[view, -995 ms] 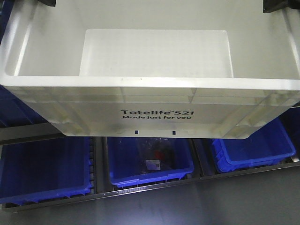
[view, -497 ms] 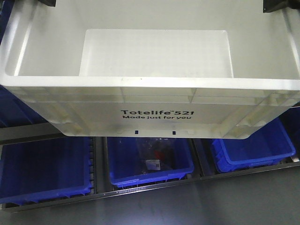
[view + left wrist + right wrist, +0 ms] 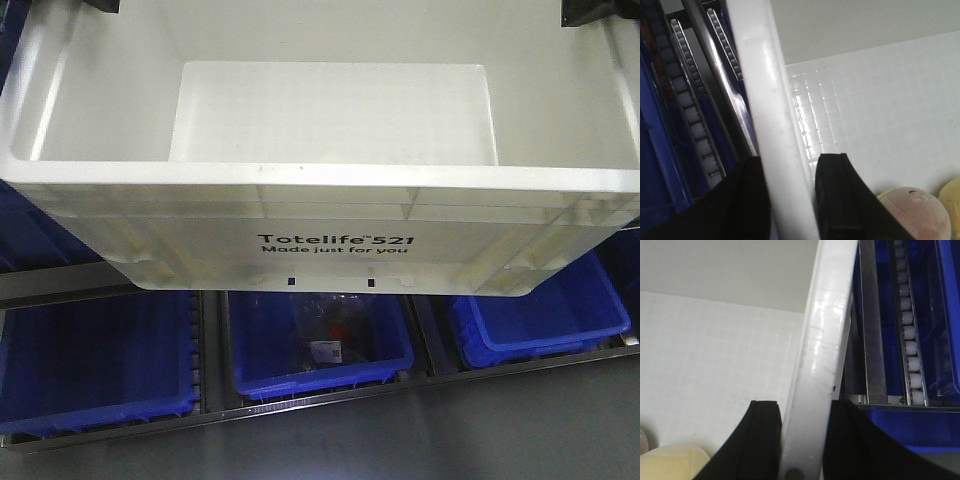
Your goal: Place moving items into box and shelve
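box [image 3: 330,190] over blue bins [image 3: 320,350] | left claw [image 3: 792,161], right claw [image 3: 802,405] each clamp its rim

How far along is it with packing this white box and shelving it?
Done: the pinkish ball and cream-yellow ball lie inside the box. In hand: left claw and right claw each grip a side rim, box held before the blue bins. Remaining: shelving it.

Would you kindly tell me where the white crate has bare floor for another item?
Inside the crate, floor lies bare from the far wall back. Crowded only between the left gripper and right gripper, where the pinkish ball and cream ball sit.
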Controlling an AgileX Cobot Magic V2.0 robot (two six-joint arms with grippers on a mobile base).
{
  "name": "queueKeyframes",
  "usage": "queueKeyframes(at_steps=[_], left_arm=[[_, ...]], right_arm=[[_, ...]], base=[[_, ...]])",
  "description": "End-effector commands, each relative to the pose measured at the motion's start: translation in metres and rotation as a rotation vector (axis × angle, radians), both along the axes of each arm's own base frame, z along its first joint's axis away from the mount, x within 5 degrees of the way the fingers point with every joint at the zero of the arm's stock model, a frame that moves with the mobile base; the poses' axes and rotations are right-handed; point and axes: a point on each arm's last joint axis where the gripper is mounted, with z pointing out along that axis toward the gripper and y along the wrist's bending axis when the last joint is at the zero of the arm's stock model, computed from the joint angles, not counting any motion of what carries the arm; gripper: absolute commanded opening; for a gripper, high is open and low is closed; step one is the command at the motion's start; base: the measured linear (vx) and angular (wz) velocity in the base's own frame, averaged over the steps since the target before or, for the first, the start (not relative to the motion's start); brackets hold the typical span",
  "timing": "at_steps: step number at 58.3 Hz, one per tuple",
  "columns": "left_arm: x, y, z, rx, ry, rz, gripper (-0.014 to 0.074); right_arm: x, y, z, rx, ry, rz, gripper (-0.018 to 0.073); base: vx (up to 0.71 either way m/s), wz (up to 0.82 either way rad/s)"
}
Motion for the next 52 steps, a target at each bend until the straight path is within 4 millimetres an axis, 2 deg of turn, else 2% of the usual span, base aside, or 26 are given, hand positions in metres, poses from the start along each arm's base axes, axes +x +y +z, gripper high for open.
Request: queueKeyframes(at_steps=[1,31,46,52], left_arm=[[-0.014,0.0,0.037,-0.09,-0.22,-0.026,-0.0001],[-0.009,-0.001,0.034,-0.05,-0.232,-0.058,-0.0001],[0.006,-0.012,0.007,-0.054,-0.198,-0.078,-0.0001],[0.01,-0.017,-0.004,-0.043,-0.204,-0.097,-0.0001]], right_arm=[[-0.011,-0.002,0.033,0.043,-0.212,0.004,-0.0004],[-0.012,-0.002,0.032,0.003,-0.203,0.025,-0.0004],[-0.01,-0.002,0.035,-0.02,-0.247,0.042,-0.0004],[-0.007,-0.002,0.029,-0.026,-0.251,0.043,-0.0004]], base=[[0.0,0.0],[0.0,0.0],[0.0,0.0],[0.0,0.0]])
